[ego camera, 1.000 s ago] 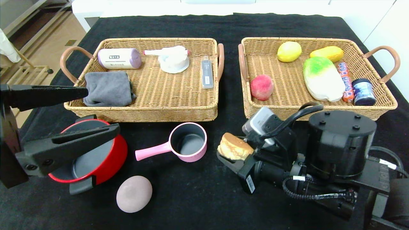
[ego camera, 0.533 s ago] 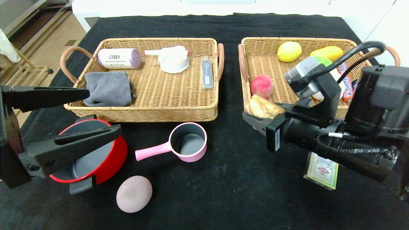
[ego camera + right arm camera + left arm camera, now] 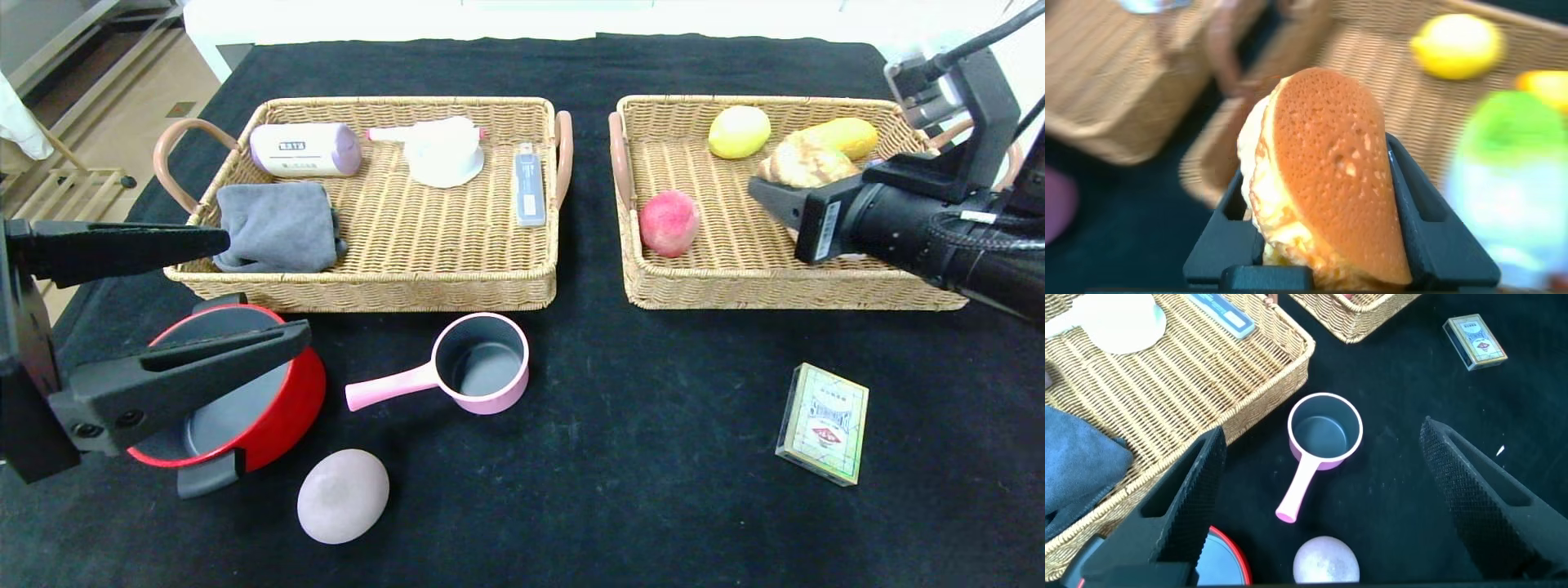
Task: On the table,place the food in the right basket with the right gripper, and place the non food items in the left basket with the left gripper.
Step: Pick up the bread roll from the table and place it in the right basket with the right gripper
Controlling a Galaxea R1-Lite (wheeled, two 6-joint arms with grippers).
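The right claw [image 3: 771, 196] is clenched on the small golden-brown burger bun [image 3: 804, 165], pinching it between both fingers so the bun stands on edge, its domed crust turned sideways. It hangs over the right basket [image 3: 735, 286], the shallow tan wicker tray with brown loop handles, above the green-and-white napa cabbage [image 3: 1507, 171] that lies inside. That height likely serves to clear the rim and the fruit in the tray, a red peach [image 3: 669, 222] and two yellow fruits [image 3: 739, 131]; the bun is not yet set down.

The left claw [image 3: 220, 286] is released, fingers spread wide, poised over the red pot with dark grey inside [image 3: 233, 400] near the left basket [image 3: 367, 286], a matching wicker tray, probably ready to take the pot's rim.

On the black-clothed worktop [image 3: 620, 490] remain the small pink saucepan [image 3: 473, 363], the pale lilac-grey egg-shaped lump [image 3: 343, 496] and the green-and-cream card box [image 3: 823, 423], well apart from the others.
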